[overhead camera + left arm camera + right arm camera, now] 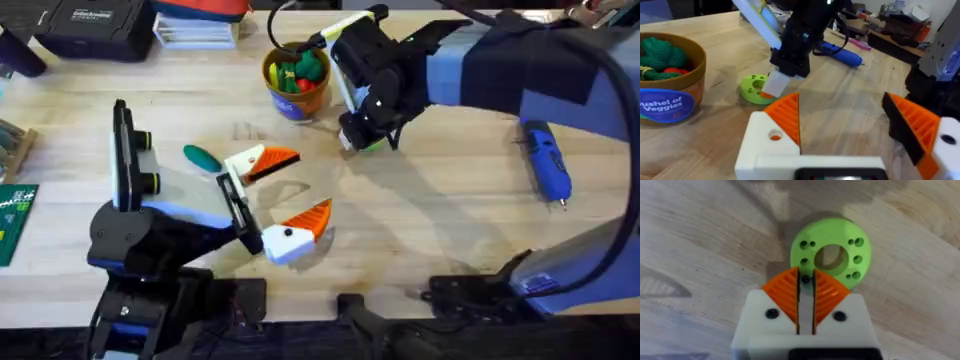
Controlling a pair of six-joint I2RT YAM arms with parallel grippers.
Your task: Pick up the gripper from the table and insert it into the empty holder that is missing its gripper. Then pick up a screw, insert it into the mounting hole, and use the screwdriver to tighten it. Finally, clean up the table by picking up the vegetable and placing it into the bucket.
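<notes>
My left gripper (312, 180) hangs open above the table (450, 230). An orange ribbed gripper wedge (786, 116) sits in its white holder (760, 145), whose side hole shows orange. The other finger carries a dark screw head. The teal vegetable (202, 157) lies just beyond the left gripper. The bucket (297, 80) stands at the back, holding toy veggies. The blue screwdriver (547, 160) lies at the far right. My right gripper (805, 275) hangs over a lime-green ring (830, 255), shut on a small dark screw (805, 279).
The lime-green ring (752, 87) lies between the bucket (670, 85) and the screwdriver (842, 54), under the right gripper (775, 82). Black cases and books line the table's back edge. A green circuit board (12, 220) lies at the left edge.
</notes>
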